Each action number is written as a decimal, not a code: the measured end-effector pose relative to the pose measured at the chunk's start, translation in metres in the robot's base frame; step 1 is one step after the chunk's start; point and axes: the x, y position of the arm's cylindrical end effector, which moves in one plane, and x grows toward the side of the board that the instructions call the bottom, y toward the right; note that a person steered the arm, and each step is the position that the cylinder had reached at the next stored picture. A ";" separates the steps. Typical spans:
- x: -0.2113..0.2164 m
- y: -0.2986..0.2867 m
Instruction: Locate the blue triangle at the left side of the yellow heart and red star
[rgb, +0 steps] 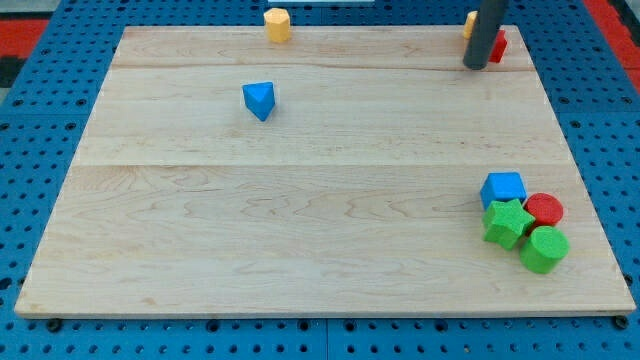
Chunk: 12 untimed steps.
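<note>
Currently my tip (475, 66) rests on the board (300, 240) at the view's top right, a bare rod end touching nothing visibly except possibly the red star (497, 46), which sits just beside it on the right and is partly hidden by the rod; contact cannot be confirmed. An orange-yellow block (469, 22) peeks out behind the rod (probably the yellow heart, shape unclear). The blue triangle (259, 100) lies well apart, toward the view's upper left. Judged small, rigid and light, it should slide easily on smooth wood. Its slanted faces may make it rotate; push squarely against a flat side, low, through its centre.

Unrelated blocks:
- yellow hexagonal block (277, 23), top edge
- blue cube (502, 189), green star (506, 222), red cylinder (544, 209), green cylinder (544, 249), lower right
</note>
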 end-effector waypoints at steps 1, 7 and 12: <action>0.023 -0.035; 0.100 -0.304; 0.028 -0.265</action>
